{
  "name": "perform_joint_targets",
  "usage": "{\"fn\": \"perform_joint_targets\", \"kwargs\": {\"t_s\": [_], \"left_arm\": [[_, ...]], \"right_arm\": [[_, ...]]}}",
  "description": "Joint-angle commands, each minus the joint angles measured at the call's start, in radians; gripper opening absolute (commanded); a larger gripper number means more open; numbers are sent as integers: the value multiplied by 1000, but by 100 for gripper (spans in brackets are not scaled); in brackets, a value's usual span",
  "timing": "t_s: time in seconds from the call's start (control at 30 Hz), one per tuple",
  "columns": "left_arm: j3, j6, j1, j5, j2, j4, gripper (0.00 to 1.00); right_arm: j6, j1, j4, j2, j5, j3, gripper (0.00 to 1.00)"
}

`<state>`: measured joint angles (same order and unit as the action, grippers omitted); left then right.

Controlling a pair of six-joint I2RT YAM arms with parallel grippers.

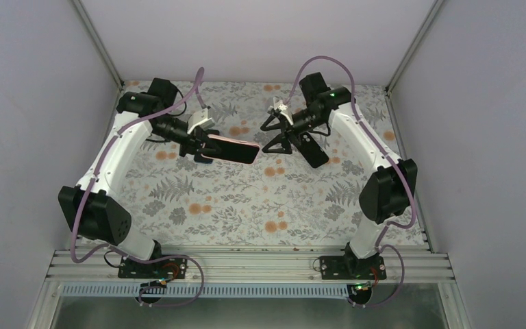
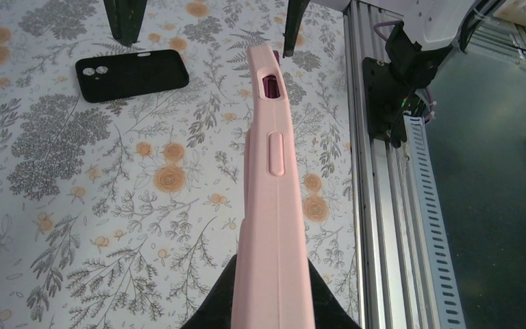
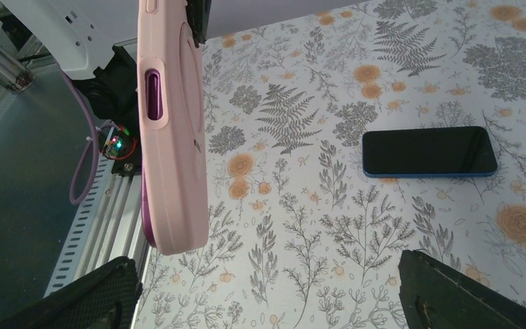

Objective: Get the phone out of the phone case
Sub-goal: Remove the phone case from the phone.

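My left gripper [image 1: 202,145] is shut on one end of a pink phone case [image 1: 233,148] and holds it on edge above the table; it fills the middle of the left wrist view [image 2: 274,199]. A purple phone [image 3: 153,92] sits inside the case and shows through the side cutouts, also in the left wrist view [image 2: 271,86]. My right gripper [image 1: 266,138] is open and empty, its jaws wide apart, just right of the case's free end [image 3: 171,137]. In the right wrist view its fingers [image 3: 75,295] lie below the case, not touching it.
An empty black phone case [image 1: 313,149] lies on the floral table under the right arm, also seen in the left wrist view [image 2: 131,74]. A blue phone [image 3: 429,151] lies screen up on the table. The aluminium rail [image 2: 383,205] runs along the near edge.
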<state>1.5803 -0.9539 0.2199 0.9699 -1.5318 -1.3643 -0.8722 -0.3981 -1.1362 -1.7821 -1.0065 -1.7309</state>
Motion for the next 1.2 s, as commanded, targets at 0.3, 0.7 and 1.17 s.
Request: {"fn": "perform_joint_targets", "kwargs": {"t_s": [0.3, 0.7, 1.17], "left_arm": [[49, -8, -2, 89, -9, 7, 2], [22, -12, -1, 65, 23, 7, 2], [13, -15, -1, 51, 40, 8, 2]], "right_arm": [[41, -21, 66, -28, -33, -23, 91], [42, -13, 62, -39, -6, -57, 87], [29, -3, 30, -52, -13, -93, 87]]}}
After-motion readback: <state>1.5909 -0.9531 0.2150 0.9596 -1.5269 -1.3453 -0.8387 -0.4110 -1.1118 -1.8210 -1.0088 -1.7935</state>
